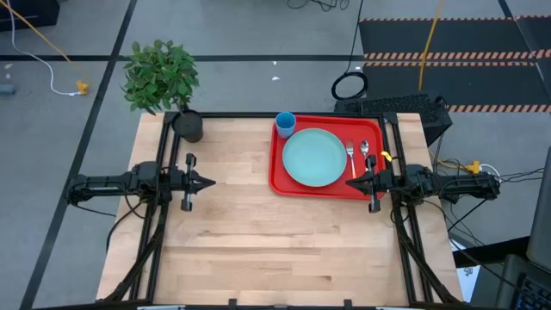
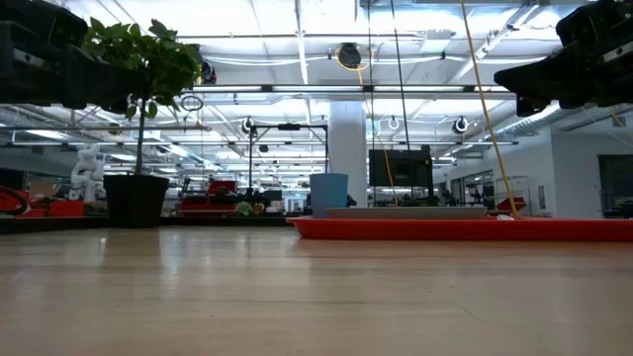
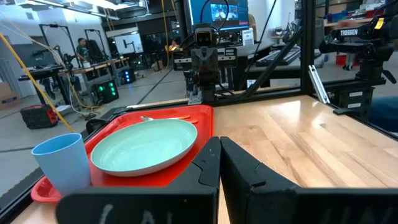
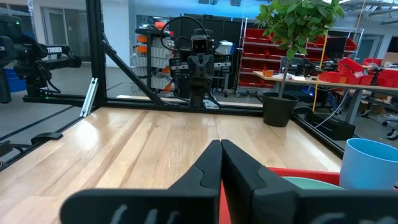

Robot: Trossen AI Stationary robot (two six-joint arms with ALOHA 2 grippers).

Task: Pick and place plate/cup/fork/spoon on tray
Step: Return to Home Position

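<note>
plate [image 1: 315,158]: pale teal, round (on red tray [image 1: 280,176]) | both grippers: jaws pressed together

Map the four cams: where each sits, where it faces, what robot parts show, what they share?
High: overhead, straight down; both arms, left gripper, right gripper, red tray.
Low: table height, level across the tray toward the room; arms at the top corners.
Left wrist: over its shut fingers toward the plate and cup.
Right wrist: over shut fingers toward the plant pot.
Shared: every view catches the cup.

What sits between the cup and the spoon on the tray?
The plate and the fork lie between the cup and spoon on the tray, per the high view.
</note>
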